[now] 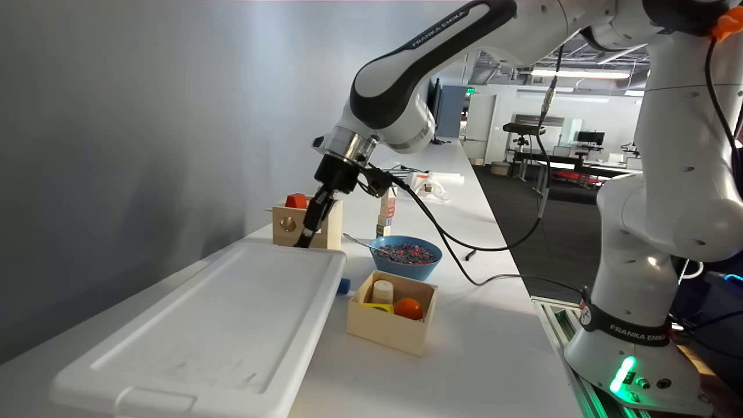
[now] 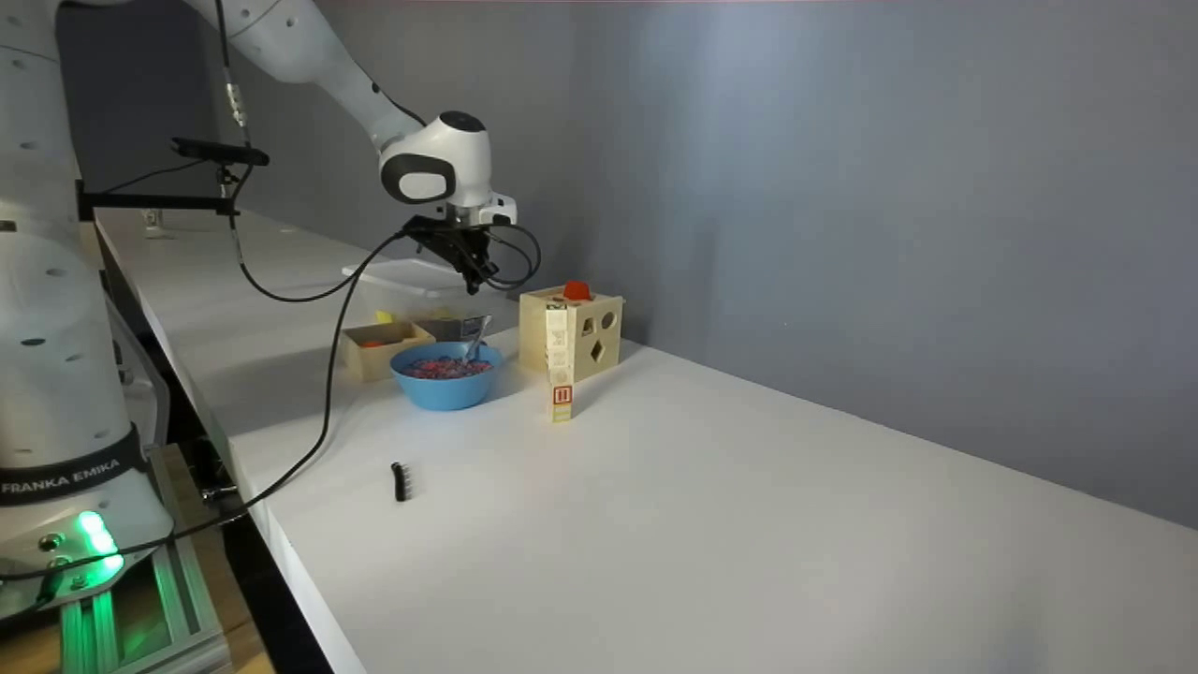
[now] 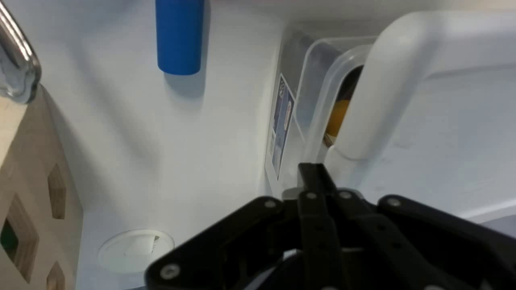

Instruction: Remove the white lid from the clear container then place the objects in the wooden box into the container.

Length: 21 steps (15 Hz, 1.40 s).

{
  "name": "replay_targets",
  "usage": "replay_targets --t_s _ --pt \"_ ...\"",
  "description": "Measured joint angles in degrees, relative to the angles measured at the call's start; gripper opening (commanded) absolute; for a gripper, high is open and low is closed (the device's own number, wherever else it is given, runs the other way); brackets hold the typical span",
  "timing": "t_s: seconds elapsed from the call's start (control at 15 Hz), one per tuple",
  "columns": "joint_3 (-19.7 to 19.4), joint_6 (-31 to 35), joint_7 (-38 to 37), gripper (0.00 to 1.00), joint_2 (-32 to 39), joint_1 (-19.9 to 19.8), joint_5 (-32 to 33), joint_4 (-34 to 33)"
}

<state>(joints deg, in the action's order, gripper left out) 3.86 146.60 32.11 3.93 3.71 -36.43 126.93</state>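
Observation:
The white lid (image 1: 215,325) lies over the clear container (image 3: 296,133). In the wrist view the lid (image 3: 451,121) sits off one end of the container, leaving a gap that shows something orange-yellow inside. My gripper (image 3: 311,166) is shut, with nothing seen between its fingers; its tips are at the container's end, beside the lid's edge. In an exterior view the gripper (image 1: 303,239) is at the lid's far end, its tips partly hidden. The wooden box (image 1: 386,332) holds an orange ball (image 1: 408,309), a yellow piece (image 1: 378,306) and a pale cylinder (image 1: 382,292).
A wooden shape-sorter box (image 1: 334,229) with a red piece (image 1: 296,201) on top stands close to the gripper, near the wall. A blue bowl (image 2: 445,388) with a spoon, a block stack (image 2: 560,365) and a blue cylinder (image 3: 179,40) are nearby. The arm's cable hangs over the table.

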Motion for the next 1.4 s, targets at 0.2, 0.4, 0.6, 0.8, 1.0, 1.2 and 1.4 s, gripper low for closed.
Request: replay_targets --t_s 0.2,0.4,0.6,0.8,1.0,1.2,1.4 --pt "0.03 0.01 -0.91 0.0 0.25 -0.02 0.0 -0.3" --pt "0.16 0.01 -0.94 0.0 0.25 -0.02 0.0 -0.31" --pt "0.43 0.01 -0.94 0.0 0.25 -0.02 0.0 -0.31" --pt "0.98 0.01 -0.95 0.0 0.24 0.06 0.49 -0.31" --pt "1.48 0.08 -1.28 0.0 0.05 0.17 3.15 -0.29" --pt "1.89 0.25 -2.96 0.0 -0.25 0.32 6.91 -0.17" --pt "2.25 0.77 -4.05 0.0 -0.67 0.44 9.73 0.28"
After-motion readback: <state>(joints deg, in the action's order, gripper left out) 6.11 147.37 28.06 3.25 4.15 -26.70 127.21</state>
